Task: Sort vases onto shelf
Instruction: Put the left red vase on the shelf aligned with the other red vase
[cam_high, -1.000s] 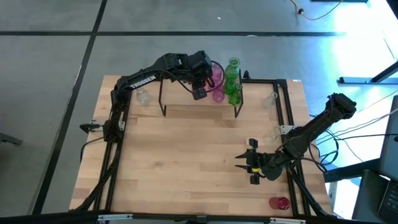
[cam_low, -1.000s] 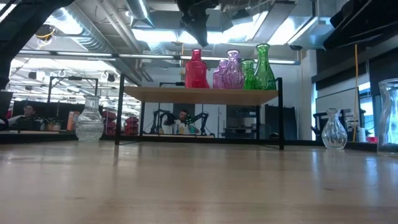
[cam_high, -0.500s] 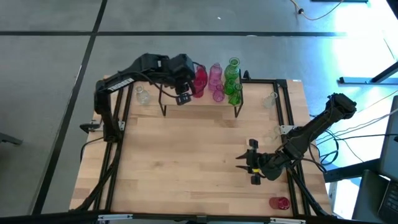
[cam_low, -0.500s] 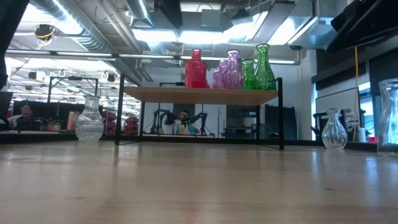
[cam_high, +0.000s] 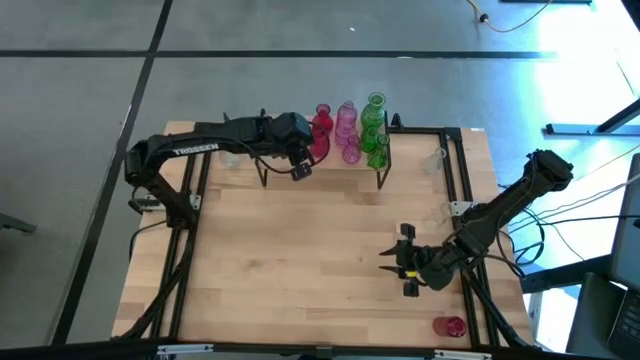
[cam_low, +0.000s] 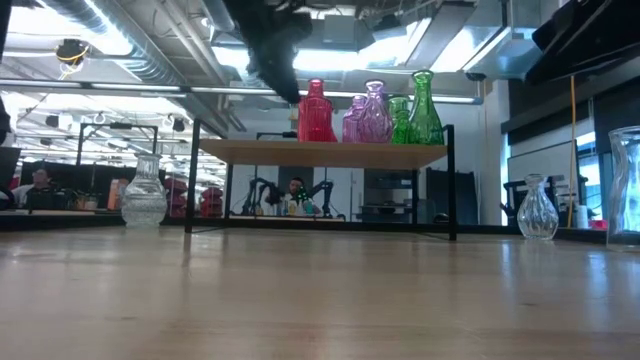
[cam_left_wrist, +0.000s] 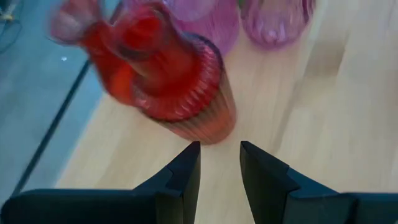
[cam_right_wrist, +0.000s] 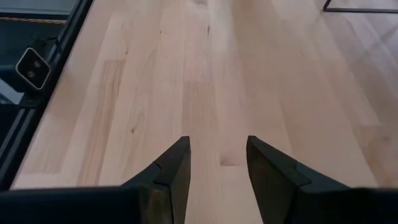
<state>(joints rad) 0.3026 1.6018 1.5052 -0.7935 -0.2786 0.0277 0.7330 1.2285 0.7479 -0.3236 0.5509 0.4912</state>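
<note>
You have one shelf (cam_high: 320, 172) on the counter (cam_high: 300, 260). It carries two red vases (cam_high: 322, 128), two pink vases (cam_high: 347, 120) and two green vases (cam_high: 374, 110): six in all. On the counter you can count three clear vases (cam_high: 230, 155) and one further red vase (cam_high: 450, 326) at the near right corner. Two arms are present.

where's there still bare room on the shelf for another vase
The shelf's left half is bare, from its left legs to the red vases. The right half is crowded: pink vases and green vases packed together.
</note>
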